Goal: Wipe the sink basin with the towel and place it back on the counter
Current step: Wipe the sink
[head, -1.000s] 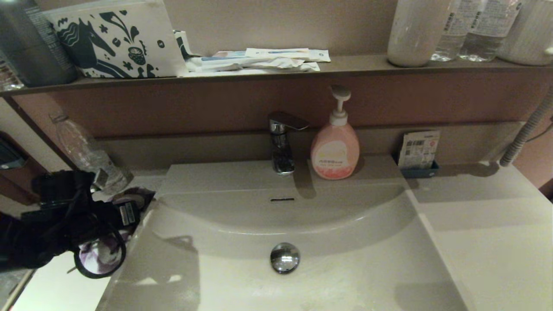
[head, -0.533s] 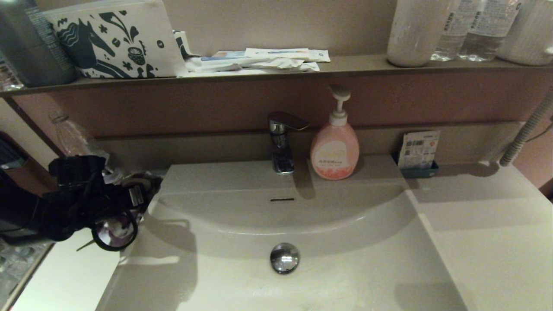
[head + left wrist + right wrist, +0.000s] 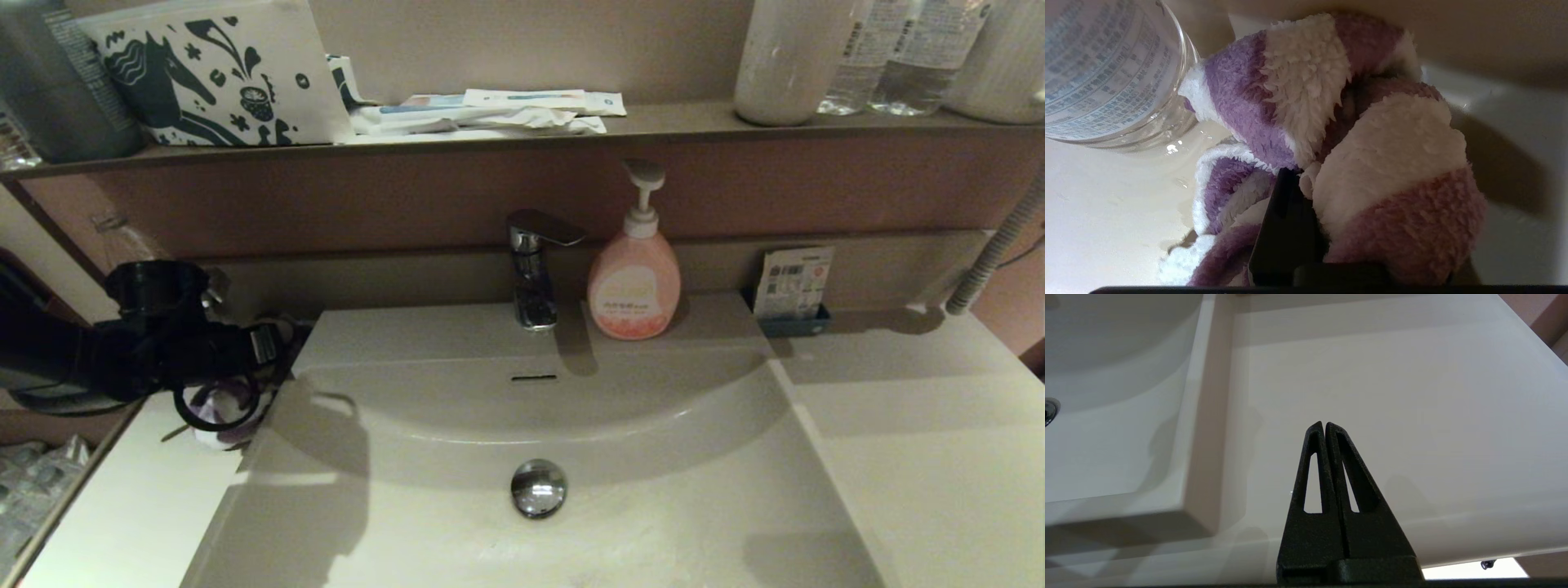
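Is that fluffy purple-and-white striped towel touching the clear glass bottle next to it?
Touching. In the left wrist view the fluffy purple-and-white striped towel presses its edge against the side of the clear glass bottle, no gap between, while the left gripper grips the towel.

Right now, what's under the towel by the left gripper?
The towel sits bunched on the off-white counter, touching a clear bottle. One finger of the left gripper presses into it. The counter directly beneath the towel is covered.

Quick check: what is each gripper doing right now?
Left gripper: shut on the towel, over the counter.
Right gripper: shut, empty, parked above the counter.
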`<state>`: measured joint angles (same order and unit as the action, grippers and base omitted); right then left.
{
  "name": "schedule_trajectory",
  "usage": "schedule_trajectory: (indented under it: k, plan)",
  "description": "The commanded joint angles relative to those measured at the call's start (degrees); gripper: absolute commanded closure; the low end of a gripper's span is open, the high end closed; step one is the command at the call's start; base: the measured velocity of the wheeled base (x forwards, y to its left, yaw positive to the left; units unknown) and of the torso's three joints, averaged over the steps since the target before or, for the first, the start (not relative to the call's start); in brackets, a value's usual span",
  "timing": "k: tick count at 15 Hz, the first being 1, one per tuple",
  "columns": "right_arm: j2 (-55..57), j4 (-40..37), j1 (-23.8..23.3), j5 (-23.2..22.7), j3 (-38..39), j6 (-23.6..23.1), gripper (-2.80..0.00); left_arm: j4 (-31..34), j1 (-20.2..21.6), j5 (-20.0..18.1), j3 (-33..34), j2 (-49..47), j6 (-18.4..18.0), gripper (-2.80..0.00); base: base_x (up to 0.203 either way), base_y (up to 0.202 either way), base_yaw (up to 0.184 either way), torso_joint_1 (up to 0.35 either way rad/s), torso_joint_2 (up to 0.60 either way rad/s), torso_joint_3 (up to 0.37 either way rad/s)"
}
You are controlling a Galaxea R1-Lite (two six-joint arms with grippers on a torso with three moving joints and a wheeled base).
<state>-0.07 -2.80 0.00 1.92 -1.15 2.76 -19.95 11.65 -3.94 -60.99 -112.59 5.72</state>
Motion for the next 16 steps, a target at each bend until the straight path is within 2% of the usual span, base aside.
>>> schedule_trajectory:
  k: [1,6,10,16]
  plan:
    - [0.07,-0.01,0.00,0.01,-0.04,0.05,0.00,2.62,0.01,-0.18,-4.01,0.67,2.64,0.00,0.000,0.000,0.000,0.000,0.00,0.000]
    - [0.07,-0.01,0.00,0.01,-0.01,0.05,0.00,4.39,0.21,-0.19,-5.52,1.10,6.67,0.00,0.000,0.000,0.000,0.000,0.00,0.000]
    - [0.07,-0.01,0.00,0.01,0.00,0.05,0.00,12.78,1.58,-3.12,-3.75,5.25,8.85,0.00,0.000,0.000,0.000,0.000,0.00,0.000]
    - [0.07,-0.01,0.00,0.01,0.00,0.06,0.00,20.01,5.80,-3.28,5.16,14.56,7.50,0.00,0.000,0.000,0.000,0.000,0.00,0.000]
